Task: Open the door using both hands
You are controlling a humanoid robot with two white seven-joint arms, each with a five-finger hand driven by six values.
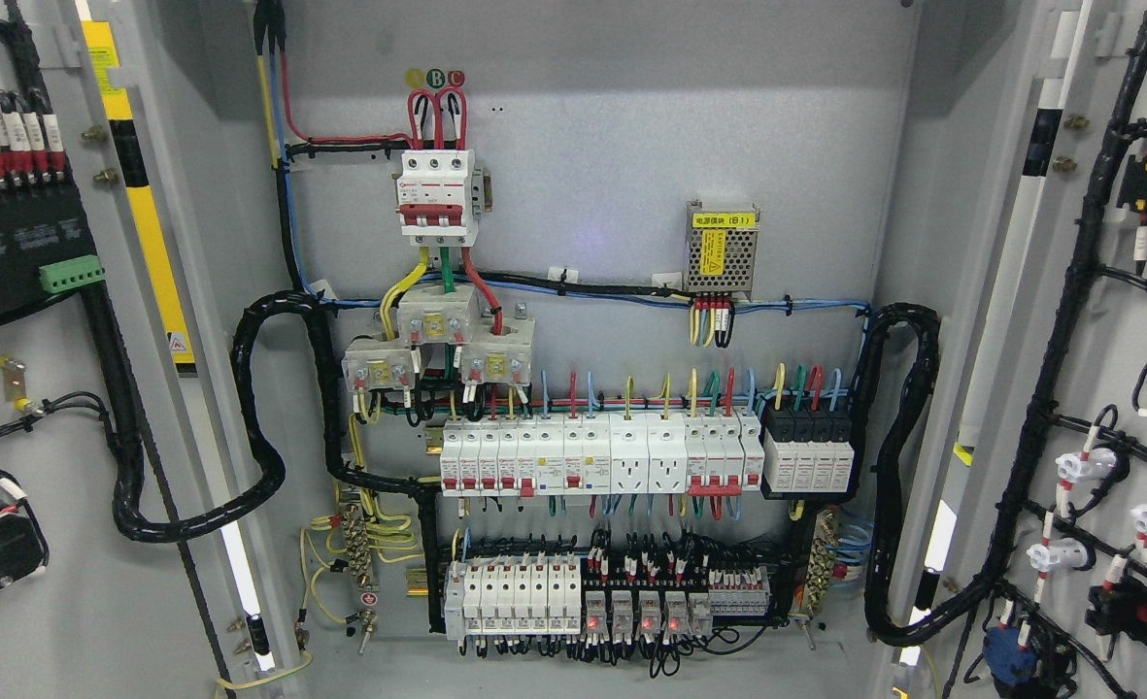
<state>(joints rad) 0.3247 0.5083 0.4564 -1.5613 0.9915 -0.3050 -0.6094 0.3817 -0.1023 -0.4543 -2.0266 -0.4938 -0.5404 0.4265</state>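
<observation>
A grey electrical cabinet stands open in the head view. Its left door (68,408) is swung out to the left and its right door (1097,320) is swung out to the right, both showing their wired inner faces. The back panel (592,146) carries a red-topped main breaker (437,194), a row of white breakers (592,456) and a lower row of relays (573,592). Neither of my hands nor arms shows in the frame.
Black cable looms (262,427) run from the panel to each door. A small power supply with a yellow label (722,248) sits on the upper right of the panel. Switches and connectors (1127,544) are mounted on the inside of the right door.
</observation>
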